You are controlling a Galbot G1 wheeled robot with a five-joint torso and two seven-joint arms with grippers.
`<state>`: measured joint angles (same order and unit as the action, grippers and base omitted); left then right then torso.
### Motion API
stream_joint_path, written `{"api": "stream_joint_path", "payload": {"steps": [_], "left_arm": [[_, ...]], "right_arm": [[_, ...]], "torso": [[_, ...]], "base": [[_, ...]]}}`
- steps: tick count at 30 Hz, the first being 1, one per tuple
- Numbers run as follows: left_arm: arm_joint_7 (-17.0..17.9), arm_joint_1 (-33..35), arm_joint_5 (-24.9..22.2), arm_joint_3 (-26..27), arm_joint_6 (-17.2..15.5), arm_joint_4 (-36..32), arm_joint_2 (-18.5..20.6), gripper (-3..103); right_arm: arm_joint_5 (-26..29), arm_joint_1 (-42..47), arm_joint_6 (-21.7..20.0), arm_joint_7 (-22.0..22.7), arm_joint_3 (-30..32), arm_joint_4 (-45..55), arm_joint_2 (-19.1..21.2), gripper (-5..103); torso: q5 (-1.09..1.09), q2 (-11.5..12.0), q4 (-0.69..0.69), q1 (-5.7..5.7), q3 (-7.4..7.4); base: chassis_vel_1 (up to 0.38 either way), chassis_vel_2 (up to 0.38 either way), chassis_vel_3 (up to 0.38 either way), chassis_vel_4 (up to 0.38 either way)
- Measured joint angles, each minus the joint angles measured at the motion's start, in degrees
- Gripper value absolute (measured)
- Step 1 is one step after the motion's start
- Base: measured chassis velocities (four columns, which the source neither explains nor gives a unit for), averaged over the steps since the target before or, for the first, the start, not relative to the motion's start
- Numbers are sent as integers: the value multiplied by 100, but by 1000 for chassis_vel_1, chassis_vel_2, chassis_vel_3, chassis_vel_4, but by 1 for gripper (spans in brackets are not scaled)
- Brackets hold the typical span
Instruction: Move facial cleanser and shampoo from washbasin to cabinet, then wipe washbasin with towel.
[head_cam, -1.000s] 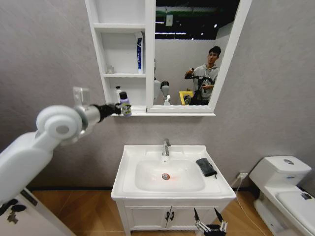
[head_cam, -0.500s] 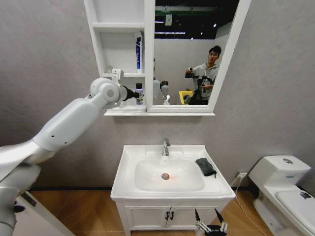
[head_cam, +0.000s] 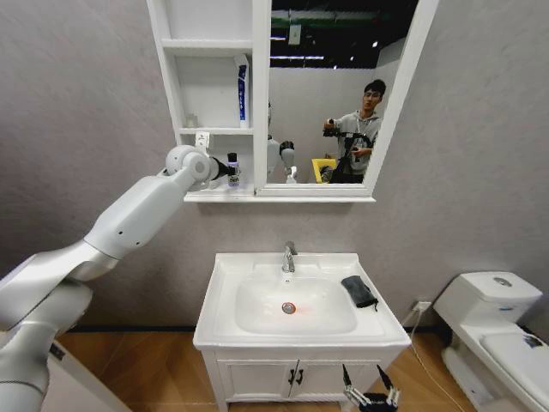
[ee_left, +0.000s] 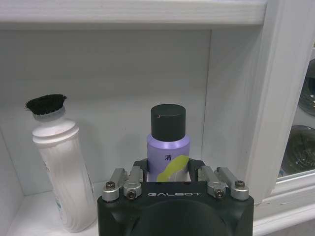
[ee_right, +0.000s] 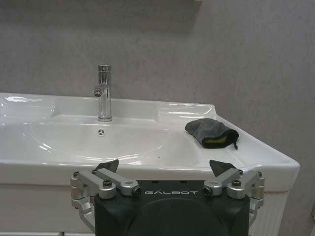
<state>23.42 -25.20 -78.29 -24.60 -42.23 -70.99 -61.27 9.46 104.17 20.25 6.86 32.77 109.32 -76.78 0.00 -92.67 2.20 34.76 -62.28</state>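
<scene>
Right gripper point(ee_right: 167, 169): fingers spread apart, holding nothing, in front of the washbasin point(ee_right: 147, 162).
Tap point(ee_right: 103, 93): chrome, upright behind the bowl.
Towel point(ee_right: 211, 132): dark, folded, on the rim.

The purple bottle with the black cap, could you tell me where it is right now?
The purple bottle is in the cabinet's bottom shelf, in the left gripper, beside a white bottle.

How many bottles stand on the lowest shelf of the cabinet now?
2: a white bottle with a black top, and beside it a purple bottle with a dark cap, between the left gripper jaws. Others may be hidden.
</scene>
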Motion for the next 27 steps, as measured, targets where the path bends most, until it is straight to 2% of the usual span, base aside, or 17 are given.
{"api": "stream_joint_path", "payload": {"steps": [6,15,17,20,21,22,24,25,27], "left_arm": [[-77,9,179,102,55,427,-182,42],[-113,148,193,218,115,443,-223,41],[-140,183,175,224,115,378,-196,44],[-195,263,203,220,120,142,-73,60],[-195,263,203,220,120,142,-73,60],[-202,293,226,219,120,-26,13,60],[-208,362,231,208,115,-421,193,72],[-208,362,231,208,115,-421,193,72],[-197,513,212,233,116,-980,454,82]], "right_arm": [[-36,22,14,2,-57,-57,-44,100],[-45,70,38,6,-15,-63,-19,100],[-45,66,38,7,-10,-68,-18,100],[-48,51,38,9,-29,-88,-30,100],[-48,51,38,9,-29,-88,-30,100],[-57,47,38,9,-47,-100,-37,100],[-83,41,38,9,-80,-117,-49,100],[-83,41,38,9,-80,-117,-49,100],[-108,35,38,9,-113,-127,-61,100]], "torso": [[0,0,0,0,0],[0,-2,0,0,1],[1,-2,1,0,1],[1,-1,1,1,0],[1,-1,1,1,0],[1,-1,0,0,0],[0,-1,1,0,0],[0,-1,1,0,0],[1,-2,2,0,1]], "base": [[0,0,0,0],[0,0,0,0],[0,0,0,0],[0,0,0,0],[0,0,0,0],[0,0,0,0],[0,0,0,0],[0,0,0,0],[0,0,0,0]]}}
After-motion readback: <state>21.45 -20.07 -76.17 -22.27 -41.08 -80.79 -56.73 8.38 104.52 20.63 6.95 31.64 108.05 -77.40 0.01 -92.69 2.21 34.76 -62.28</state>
